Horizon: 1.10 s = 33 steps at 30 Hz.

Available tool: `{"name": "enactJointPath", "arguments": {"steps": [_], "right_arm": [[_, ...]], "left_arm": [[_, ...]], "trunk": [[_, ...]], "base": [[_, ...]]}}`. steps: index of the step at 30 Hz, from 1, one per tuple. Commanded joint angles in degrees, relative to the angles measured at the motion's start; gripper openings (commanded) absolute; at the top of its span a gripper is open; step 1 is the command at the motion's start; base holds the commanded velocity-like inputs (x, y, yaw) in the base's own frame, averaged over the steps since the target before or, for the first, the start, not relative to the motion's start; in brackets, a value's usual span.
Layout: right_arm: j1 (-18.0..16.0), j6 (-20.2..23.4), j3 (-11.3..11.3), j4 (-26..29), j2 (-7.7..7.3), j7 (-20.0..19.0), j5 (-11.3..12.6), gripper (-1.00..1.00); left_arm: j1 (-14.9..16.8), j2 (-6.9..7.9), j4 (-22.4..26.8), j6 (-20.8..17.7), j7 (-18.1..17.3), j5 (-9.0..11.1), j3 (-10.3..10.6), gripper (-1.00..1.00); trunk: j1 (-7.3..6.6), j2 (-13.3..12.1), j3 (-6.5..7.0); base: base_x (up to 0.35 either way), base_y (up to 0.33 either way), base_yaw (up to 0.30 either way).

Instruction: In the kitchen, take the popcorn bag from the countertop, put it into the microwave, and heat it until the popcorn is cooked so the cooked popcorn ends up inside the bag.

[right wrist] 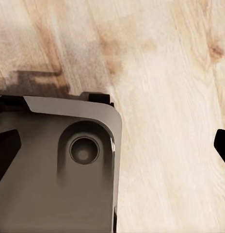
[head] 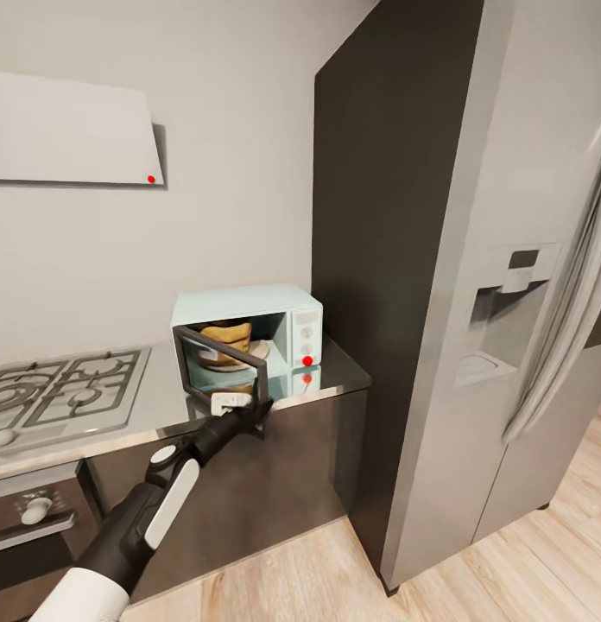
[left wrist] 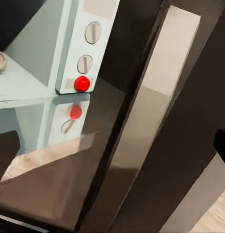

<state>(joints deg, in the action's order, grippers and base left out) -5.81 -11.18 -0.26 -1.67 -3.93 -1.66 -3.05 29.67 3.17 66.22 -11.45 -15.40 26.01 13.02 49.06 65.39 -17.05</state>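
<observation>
The mint-blue microwave point(head: 287, 313) stands on the grey countertop point(head: 339, 373) in the corner beside a tall dark cabinet. Its dark glass door point(head: 221, 364) is swung open toward me. Inside sits the mustard-tan popcorn bag point(head: 225, 338). My left gripper point(head: 251, 413) is low at the door's free edge, at the counter's front, and looks open. In the left wrist view the left gripper point(left wrist: 112, 145) faces the microwave's white panel point(left wrist: 90, 43) with two knobs and a red dot point(left wrist: 82, 83). My right gripper point(right wrist: 112, 148) hangs open over the wood floor point(right wrist: 166, 73).
A gas hob point(head: 59, 393) lies on the counter to the left, above a built-in oven point(head: 33, 518). A range hood point(head: 72, 130) hangs on the wall. A steel fridge point(head: 508, 345) stands at the right, past the tall dark cabinet point(head: 387, 259). The robot's base point(right wrist: 59, 165) lies under the right gripper.
</observation>
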Motion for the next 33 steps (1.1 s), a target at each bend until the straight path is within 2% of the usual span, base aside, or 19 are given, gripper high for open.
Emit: {"name": "enactJointPath", "arguments": {"steps": [1,10,33], "right_arm": [[-0.1,-0.3,-0.1,-0.2,-0.02,-0.1,-0.3,1.0],[-0.1,-0.3,0.0,-0.2,-0.02,-0.1,-0.5,1.0],[-0.1,-0.2,0.1,-0.2,-0.02,-0.1,-0.8,1.0]], "left_arm": [[0.0,0.01,0.0,-0.4,0.1,0.6,-0.6,1.0],[0.0,-0.16,0.1,-0.5,0.1,0.6,-0.9,1.0],[0.0,-0.27,-0.2,-0.5,0.0,0.5,-0.8,1.0]], "trunk": [[0.0,0.0,-0.07],[0.0,0.0,-0.07],[0.0,0.0,-0.07]], "base": [[0.0,0.0,0.0],[0.043,0.0,0.0],[0.317,0.0,0.0]]}}
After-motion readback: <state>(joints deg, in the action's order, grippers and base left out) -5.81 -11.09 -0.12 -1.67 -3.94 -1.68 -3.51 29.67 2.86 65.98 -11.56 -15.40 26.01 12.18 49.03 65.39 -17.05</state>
